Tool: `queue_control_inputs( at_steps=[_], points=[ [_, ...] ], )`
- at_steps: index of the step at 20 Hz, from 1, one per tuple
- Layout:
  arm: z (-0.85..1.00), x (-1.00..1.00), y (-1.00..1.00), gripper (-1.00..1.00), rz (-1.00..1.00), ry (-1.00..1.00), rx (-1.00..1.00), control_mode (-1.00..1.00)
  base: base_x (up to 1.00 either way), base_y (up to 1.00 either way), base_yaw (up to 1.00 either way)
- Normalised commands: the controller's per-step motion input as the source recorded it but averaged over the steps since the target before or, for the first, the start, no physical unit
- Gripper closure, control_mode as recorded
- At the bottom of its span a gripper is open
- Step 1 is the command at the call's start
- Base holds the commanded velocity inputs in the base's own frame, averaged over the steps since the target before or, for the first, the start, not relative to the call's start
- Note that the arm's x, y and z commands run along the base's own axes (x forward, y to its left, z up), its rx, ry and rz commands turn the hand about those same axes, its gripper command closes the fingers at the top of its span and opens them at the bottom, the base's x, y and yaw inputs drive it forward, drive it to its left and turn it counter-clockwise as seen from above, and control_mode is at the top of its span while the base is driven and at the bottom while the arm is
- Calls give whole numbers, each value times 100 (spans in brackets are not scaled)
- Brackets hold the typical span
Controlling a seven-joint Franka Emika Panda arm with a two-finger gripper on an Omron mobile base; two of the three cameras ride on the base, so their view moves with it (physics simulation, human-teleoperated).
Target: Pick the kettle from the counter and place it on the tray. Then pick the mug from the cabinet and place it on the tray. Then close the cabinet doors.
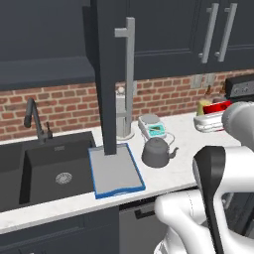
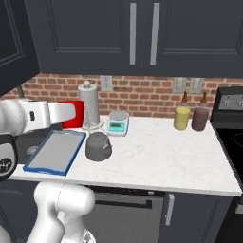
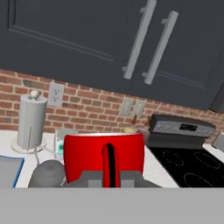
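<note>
Mug (image 3: pixel 104 159) clamped in gripper (image 3: pixel 108 177), above counter (image 2: pixel 156 156)

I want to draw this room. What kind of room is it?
A kitchen, rendered rather than real: a black sink with a tap in a white counter, a stove beside it, and a kettle standing out.
</note>
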Motion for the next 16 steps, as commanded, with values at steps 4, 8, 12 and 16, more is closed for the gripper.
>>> queue_control_inputs(
  at_steps=[4, 8, 12, 16],
  points=[
    [0, 0, 0, 100, 0, 0, 0, 100, 44, -16, 22],
    [0, 0, 0, 100, 0, 0, 0, 100, 24, -5, 19],
    [-10, -5, 4, 100, 3, 0, 0, -100, -1, 0, 3],
    [-40, -4, 35, 100, -2, 0, 3, -100, 0, 0, 0]
  ],
)
